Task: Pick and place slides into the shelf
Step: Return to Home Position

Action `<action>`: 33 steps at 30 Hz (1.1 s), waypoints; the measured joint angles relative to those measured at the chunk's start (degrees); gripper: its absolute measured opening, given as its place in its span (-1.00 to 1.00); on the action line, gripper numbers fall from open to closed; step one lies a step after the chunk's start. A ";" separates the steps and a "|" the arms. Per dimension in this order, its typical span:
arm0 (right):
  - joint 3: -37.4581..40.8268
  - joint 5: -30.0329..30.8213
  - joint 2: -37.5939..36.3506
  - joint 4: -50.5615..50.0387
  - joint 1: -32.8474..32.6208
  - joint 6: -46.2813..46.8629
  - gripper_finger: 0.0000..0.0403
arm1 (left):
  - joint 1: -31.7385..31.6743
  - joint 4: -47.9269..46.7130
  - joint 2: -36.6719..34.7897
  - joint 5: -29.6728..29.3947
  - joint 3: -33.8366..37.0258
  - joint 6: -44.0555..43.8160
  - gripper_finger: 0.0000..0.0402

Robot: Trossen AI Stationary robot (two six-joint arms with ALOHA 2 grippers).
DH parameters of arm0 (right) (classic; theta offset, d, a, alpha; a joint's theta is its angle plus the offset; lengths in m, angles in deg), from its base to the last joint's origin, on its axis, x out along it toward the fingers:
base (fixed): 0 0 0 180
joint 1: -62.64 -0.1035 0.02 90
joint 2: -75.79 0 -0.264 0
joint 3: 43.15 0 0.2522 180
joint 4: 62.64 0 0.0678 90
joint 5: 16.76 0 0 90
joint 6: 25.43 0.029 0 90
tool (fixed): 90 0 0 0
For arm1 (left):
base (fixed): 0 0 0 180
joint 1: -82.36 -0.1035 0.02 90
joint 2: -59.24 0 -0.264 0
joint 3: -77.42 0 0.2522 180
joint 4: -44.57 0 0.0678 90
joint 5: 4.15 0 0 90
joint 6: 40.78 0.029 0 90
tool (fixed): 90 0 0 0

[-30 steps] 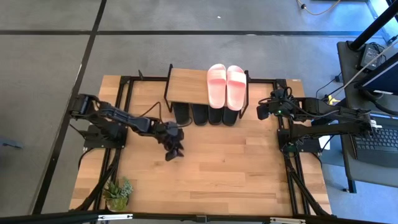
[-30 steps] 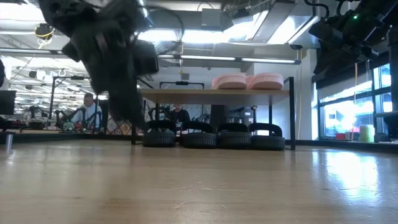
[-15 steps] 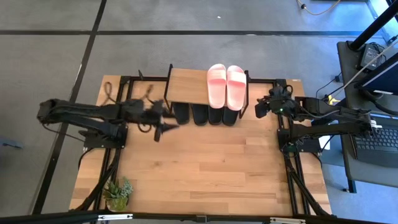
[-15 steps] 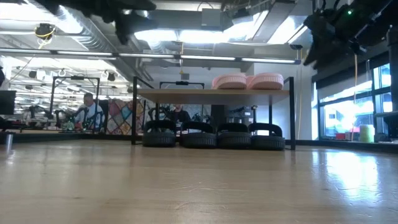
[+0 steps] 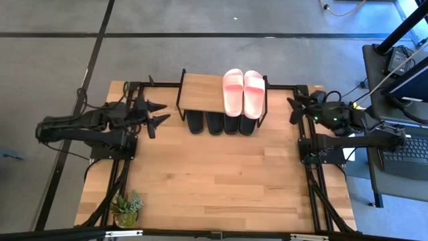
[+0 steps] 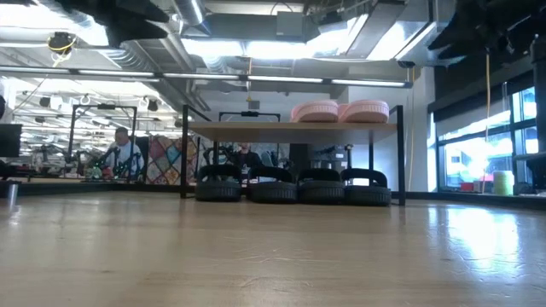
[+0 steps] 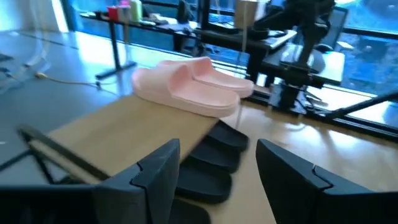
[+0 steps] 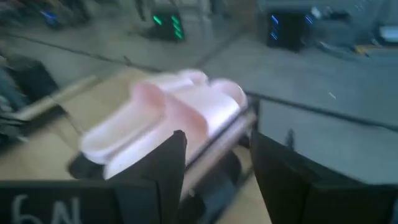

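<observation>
Left gripper (image 5: pixel 158 112) is hovering above the left side of the table (image 5: pixel 227 181). Its fingers (image 7: pixel 159 172) are spread apart and are holding nothing.

The shelf (image 5: pixel 200 94) is standing just ahead of this claw's tips, near but not touching.

The pink pair (image 5: pixel 243 90) is lying side by side on the far half of the top board, as seen from this claw. That is the end nearer the right gripper (image 5: pixel 295 110).

Four black slides (image 5: pixel 221 123) are sitting in a row under the board, on the tabletop, close together. The first of them is lying closest to the left claw.

The right gripper is hanging off the shelf's other end, beside the pink pair and apart from it. Its prongs (image 8: pixel 163 169) are parted and empty.

A potted plant (image 5: pixel 127 209) is sitting well to the near side of the left claw, at the table's near corner.
</observation>
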 joint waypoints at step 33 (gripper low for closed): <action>28.49 -13.32 -26.24 37.43 -1.68 -20.08 -0.11 | 0.01 3.56 -28.28 -6.72 26.67 -5.77 0.02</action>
